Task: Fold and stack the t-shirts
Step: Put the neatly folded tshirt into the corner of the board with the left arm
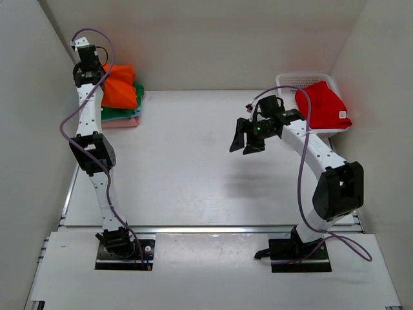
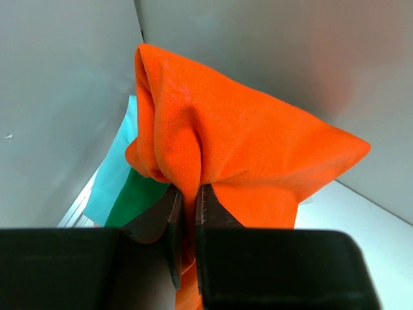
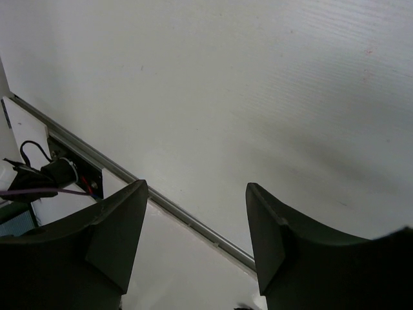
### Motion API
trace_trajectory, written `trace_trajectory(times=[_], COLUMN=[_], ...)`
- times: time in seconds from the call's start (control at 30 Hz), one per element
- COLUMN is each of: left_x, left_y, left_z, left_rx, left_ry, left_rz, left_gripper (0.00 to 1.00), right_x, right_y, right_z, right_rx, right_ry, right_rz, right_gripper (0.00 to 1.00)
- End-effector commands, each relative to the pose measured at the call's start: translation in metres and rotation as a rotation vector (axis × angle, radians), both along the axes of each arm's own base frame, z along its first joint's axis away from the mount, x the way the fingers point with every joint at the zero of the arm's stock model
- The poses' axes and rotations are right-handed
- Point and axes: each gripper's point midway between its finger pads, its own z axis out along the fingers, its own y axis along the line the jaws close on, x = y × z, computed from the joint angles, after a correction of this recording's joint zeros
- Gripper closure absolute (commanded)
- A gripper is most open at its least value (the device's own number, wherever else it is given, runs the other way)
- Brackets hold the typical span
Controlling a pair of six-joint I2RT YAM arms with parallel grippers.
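The white basket (image 1: 292, 79) sits in the far right corner of the table (image 1: 193, 174). The red t-shirt (image 1: 324, 104) lies bunched in it, covers most of it and hangs over its near rim.

The other shirts make a pile in the far left corner, close to the walls. The orange t-shirt (image 2: 226, 148) is on top, puffed up and not flat. The mint t-shirt (image 2: 119, 161) and the dark green t-shirt (image 2: 139, 197) peek out from under it; I cannot tell which of those two is higher. The pink t-shirt (image 1: 128, 123) shows as a thin edge at the very bottom.

My left claw (image 2: 187, 203) is almost closed; it pinches a fold of the orange cloth tight between its fingers (image 2: 173, 223), and the cloth rises in a peak above them. From above, my left arm (image 1: 90, 110) stands in front of the pile and hides part of the orange shirt.

My right claw (image 1: 244, 139) hangs over the table, near the basket but not touching it; its fingers (image 3: 116, 226) are spread wide and hold nothing, and only bare table shows between them. Under it I see the metal rail (image 3: 187, 213) along the table's near edge.
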Motion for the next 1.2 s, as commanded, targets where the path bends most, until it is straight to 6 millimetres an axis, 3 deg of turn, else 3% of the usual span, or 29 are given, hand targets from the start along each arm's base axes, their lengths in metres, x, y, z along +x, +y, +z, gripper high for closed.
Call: trace_trajectory(times=[0.0,0.2,0.33,0.4,0.47,0.53,0.57,0.67,0.77,0.87,0.9,0.93,0.97,1.0,1.03,1.07,1.1,1.13,1.17], left_x=[0.005,0.011,0.016,0.015,0.018,0.023,0.027,0.041,0.043,0.04,0.039,0.033,0.025,0.018,0.006,-0.011,-0.022,-0.035,-0.057], left_y=[0.01,0.034,0.048,0.063,0.068,0.07,0.072,0.054,0.038,-0.006,-0.025,-0.036,-0.059,-0.081,-0.094,-0.109,-0.128,-0.142,-0.16], left_z=[0.03,0.005,-0.024,-0.032,-0.031,-0.02,-0.012,0.016,0.036,0.059,0.049,0.062,0.059,0.041,0.054,0.044,0.013,0.034,0.029], left_rx=[-0.024,-0.077,-0.106,-0.112,-0.112,-0.088,-0.079,-0.128,-0.159,-0.191,-0.22,-0.224,-0.247,-0.263,-0.257,-0.263,-0.311,-0.324,-0.394], left_ry=[-0.107,-0.102,-0.076,-0.073,-0.097,-0.138,-0.171,-0.278,-0.321,-0.326,-0.289,-0.295,-0.262,-0.205,-0.206,-0.161,-0.091,-0.127,-0.106], left_rz=[0.001,0.025,0.055,0.099,0.124,0.125,0.125,0.069,0.023,-0.098,-0.151,-0.181,-0.241,-0.29,-0.322,-0.343,-0.362,-0.392,-0.447], left_gripper=[1.0,1.0,0.91,0.67,0.52,0.23,0.03,0.01,0.02,0.01,0.01,0.02,0.02,0.01,0.01,0.01,0.01,0.02,0.01], right_x=[0.01,0.014,0.016,0.013,0.013,0.011,0.005,0.002,0.002,0.005,0.003,0.006,0.004,0.001,0.0,-0.002,-0.003,-0.004,-0.003], right_y=[0.01,0.014,0.023,0.025,0.029,0.034,0.036,0.042,0.038,0.023,0.019,0.015,0.009,0.005,-0.001,-0.008,-0.017,-0.023,-0.03], right_z=[0.015,0.014,0.016,0.013,0.015,0.01,0.009,0.01,0.01,0.01,0.012,0.011,0.012,0.014,0.011,0.013,0.01,0.011,0.011], right_rx=[0.025,0.002,-0.004,-0.021,-0.021,-0.02,-0.01,0.014,-0.019,-0.054,-0.05,-0.056,-0.067,-0.067,-0.084,-0.093,-0.102,-0.107,-0.126], right_ry=[-0.023,-0.007,-0.001,0.013,0.011,0.025,0.03,0.011,-0.017,-0.047,-0.057,-0.071,-0.086,-0.095,-0.096,-0.1,-0.091,-0.096,-0.11], right_rz=[0.005,0.013,0.029,0.035,0.041,0.043,0.05,0.029,-0.006,-0.062,-0.076,-0.087,-0.105,-0.111,-0.117,-0.123,-0.133,-0.138,-0.14], right_gripper=[0.4,0.41,0.41,0.41,0.4,0.4,0.41,0.4,0.4,0.39,0.4,0.4,0.39,0.39,0.39,0.39,0.39,0.39,0.39])
